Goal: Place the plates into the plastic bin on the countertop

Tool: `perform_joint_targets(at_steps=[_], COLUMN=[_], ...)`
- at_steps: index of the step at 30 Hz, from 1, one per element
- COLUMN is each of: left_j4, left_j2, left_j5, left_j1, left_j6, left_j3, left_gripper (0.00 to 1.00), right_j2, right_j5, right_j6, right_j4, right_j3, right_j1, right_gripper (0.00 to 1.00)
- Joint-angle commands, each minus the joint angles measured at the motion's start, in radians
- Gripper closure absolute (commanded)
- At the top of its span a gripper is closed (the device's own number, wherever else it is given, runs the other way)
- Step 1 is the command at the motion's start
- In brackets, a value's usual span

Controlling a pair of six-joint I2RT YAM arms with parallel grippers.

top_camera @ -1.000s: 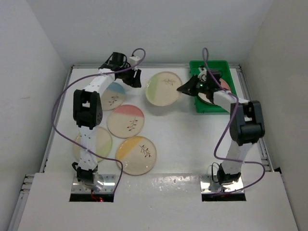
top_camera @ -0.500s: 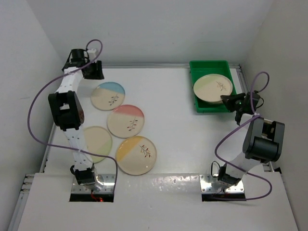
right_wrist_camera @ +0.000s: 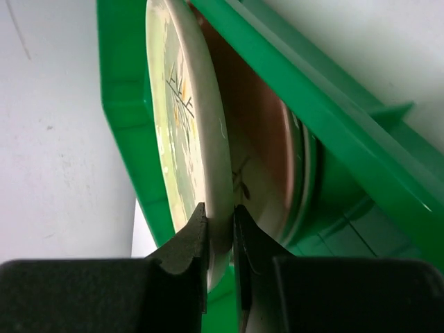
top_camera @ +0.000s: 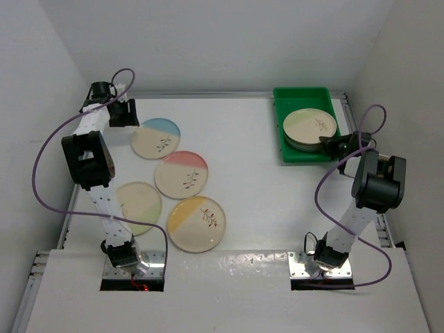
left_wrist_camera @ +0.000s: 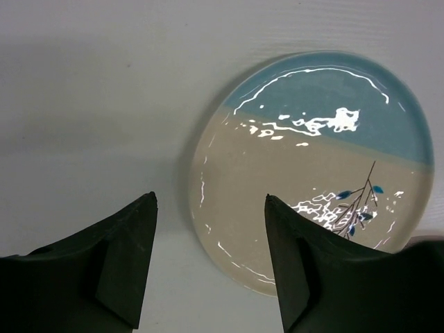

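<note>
Since half a second ago, the left gripper [top_camera: 123, 112] has swung left to beside the blue-segment plate [top_camera: 156, 138], jaws wide and empty. The right gripper [top_camera: 331, 144] has laid the green-segment plate [top_camera: 309, 125] lower in the plastic bin [top_camera: 300, 92]. It pinches that plate's near rim, on top of a pink plate [right_wrist_camera: 270, 146].

To finish well, I judge it should ease the rim flat, open gently, then draw back without dragging the stack. The held plate is glossy cream with a pale green segment and a dark sprig. The blue one lies on the countertop [top_camera: 243, 180].
</note>
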Motion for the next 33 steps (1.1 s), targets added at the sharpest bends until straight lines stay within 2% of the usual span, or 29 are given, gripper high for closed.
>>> perform_joint_targets(at_steps=[1,2,4,5,6,9,10,12,19,23,24,25,27,30,31,32,33], left_j4=[0.013,0.013,0.013,0.013,0.013,0.013,0.013,0.004,-0.006,-0.015,-0.015,-0.015,-0.035,-0.065,-0.065,-0.065,-0.065], left_j2=[-0.011,-0.011,0.009,0.009,0.022,0.043,0.043,0.052,0.086,0.108,0.123,0.132,0.158,0.200,0.200,0.209,0.209], left_j5=[-0.016,-0.016,-0.025,-0.025,-0.034,-0.034,-0.034,-0.034,0.009,-0.040,-0.026,-0.014,0.010,0.020,0.049,0.066,0.081], left_j1=[0.041,0.041,0.051,0.051,0.051,0.051,0.051,0.051,0.051,0.029,0.029,0.029,0.005,-0.037,-0.037,-0.049,-0.049], left_j6=[0.005,0.014,0.014,0.014,0.023,0.023,0.023,0.023,0.023,0.042,0.042,0.042,0.033,0.057,0.057,0.057,0.057], left_j3=[-0.009,-0.009,-0.009,-0.009,-0.018,-0.018,-0.018,-0.018,-0.038,-0.050,-0.050,-0.050,-0.050,-0.029,-0.029,-0.015,-0.004], left_gripper=[0.34,0.34,0.33,0.33,0.33,0.33,0.33,0.33,0.36,0.41,0.44,0.52,0.58,0.77,0.91,0.97,1.00], right_j2=[-0.007,-0.006,-0.007,-0.012,-0.010,0.002,0.004,0.005,-0.009,-0.039,-0.056,-0.067,-0.105,-0.153,-0.161,-0.185,-0.188], right_j5=[-0.022,-0.022,-0.009,0.003,0.030,0.092,0.157,0.191,0.319,0.464,0.481,0.495,0.549,0.612,0.607,0.601,0.525], right_j6=[0.024,0.014,-0.071,-0.099,-0.166,-0.258,-0.269,-0.297,-0.406,-0.489,-0.522,-0.530,-0.568,-0.611,-0.615,-0.627,-0.633], right_j4=[0.125,0.102,-0.046,-0.149,-0.208,-0.479,-0.522,-0.654,-0.806,-0.875,-0.880,-0.880,-0.879,-0.860,-0.836,-0.824,-0.807], right_j3=[0.092,0.110,0.130,0.173,0.192,0.290,0.304,0.348,0.441,0.468,0.468,0.466,0.465,0.454,0.448,0.440,0.434], right_j1=[-0.003,0.000,0.008,0.018,0.023,0.052,0.061,0.072,0.129,0.187,0.213,0.222,0.252,0.310,0.321,0.360,0.377], right_gripper=[0.97,0.91,0.73,0.55,0.51,0.48,0.48,0.45,0.42,0.30,0.30,0.30,0.27,0.23,0.23,0.23,0.23])
